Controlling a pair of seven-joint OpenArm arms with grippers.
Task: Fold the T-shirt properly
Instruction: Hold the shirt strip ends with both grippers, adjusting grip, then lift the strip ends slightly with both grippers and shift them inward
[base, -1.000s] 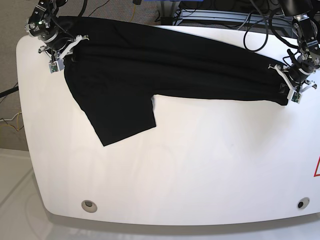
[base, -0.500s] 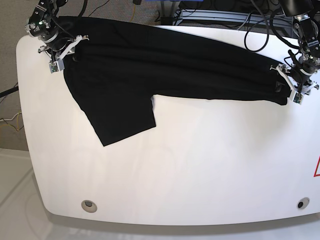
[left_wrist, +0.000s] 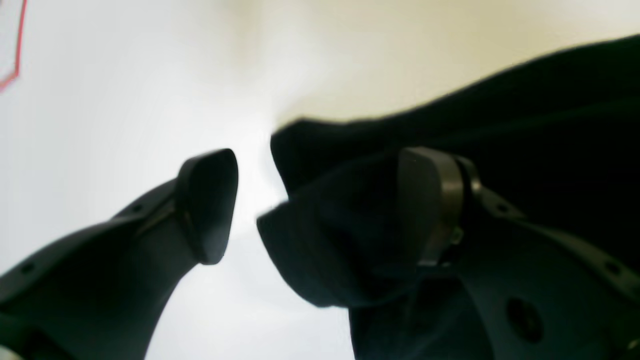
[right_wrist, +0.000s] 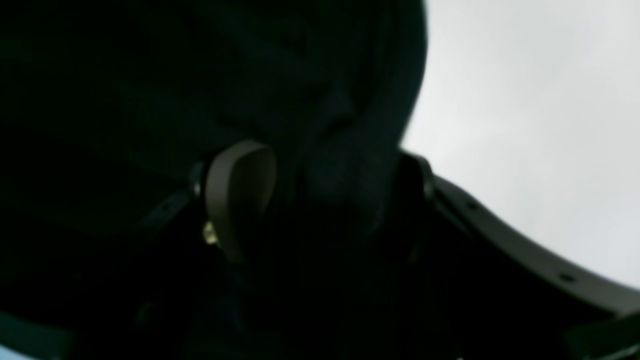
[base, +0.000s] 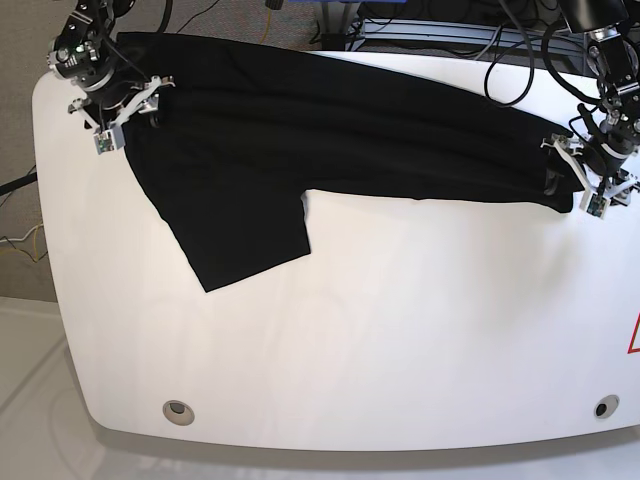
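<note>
The T-shirt (base: 300, 130) lies spread across the far half of the white worktop (base: 400, 330), a long band of soft, matte black cloth running from the far left corner to the right edge in the base view. Shallow lengthwise folds ripple along the band. One short sleeve (base: 240, 235) hangs down from the band toward the near side as a flat, roughly four-sided flap with a straight hem. The worktop is smooth and glossy, with rounded corners and a small round metal fitting (base: 178, 409) set in near its front edge.

The left gripper (base: 590, 180) sits at the right end of the garment in the base view. In the left wrist view its two dark, smooth plastic fingers (left_wrist: 207, 205) stand spread well apart: one rounded pad is out over bare worktop, clear of the cloth, and the other lies against a bunched, rounded fold of the T-shirt (left_wrist: 345, 235). The fabric is not pinched between them.

The right gripper (base: 125, 100) sits at the far left corner over the shirt's other end. In the right wrist view its fingers (right_wrist: 240, 195) are also parted, a pale rounded pad on one side and a dark one on the other, with a thick hump of black cloth (right_wrist: 340, 165) filling the gap between them. That view is very dark, so whether the pads touch the cloth cannot be told.
</note>
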